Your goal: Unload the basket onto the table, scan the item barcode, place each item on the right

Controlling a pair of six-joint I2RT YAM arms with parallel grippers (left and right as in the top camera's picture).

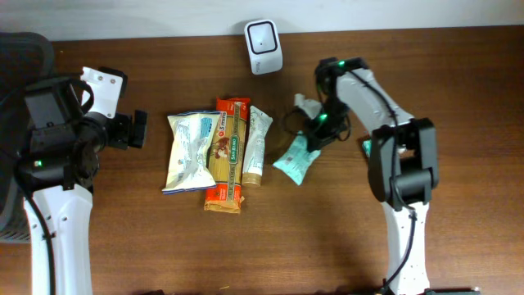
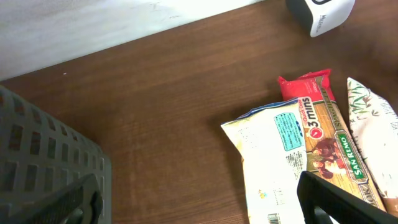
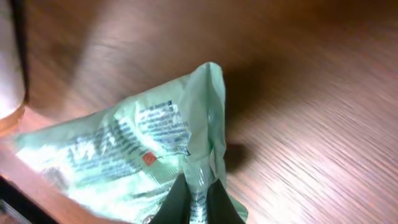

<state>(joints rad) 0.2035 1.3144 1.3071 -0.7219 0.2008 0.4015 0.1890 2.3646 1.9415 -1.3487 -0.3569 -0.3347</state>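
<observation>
A pale green packet [image 1: 294, 157] is held up off the table right of the row of items; my right gripper [image 1: 314, 133] is shut on its upper edge. Up close, the green packet [image 3: 130, 155] has a pinched fold of its wrapper squeezed between my right gripper [image 3: 198, 198] fingers. The white barcode scanner [image 1: 264, 35] stands at the back centre of the table, and its corner [image 2: 320, 14] shows in the left wrist view. My left gripper [image 1: 137, 129] is open at the left, apart from the items; in its view the fingers [image 2: 336, 199] show against the grey crate and the bagged items.
A white snack bag [image 1: 190, 149], a red pasta pack [image 1: 228, 152] and a cream pouch [image 1: 257, 143] lie side by side mid-table. A grey crate [image 2: 43, 168] stands at the far left. A dark cable [image 1: 293, 121] loops beside the right gripper.
</observation>
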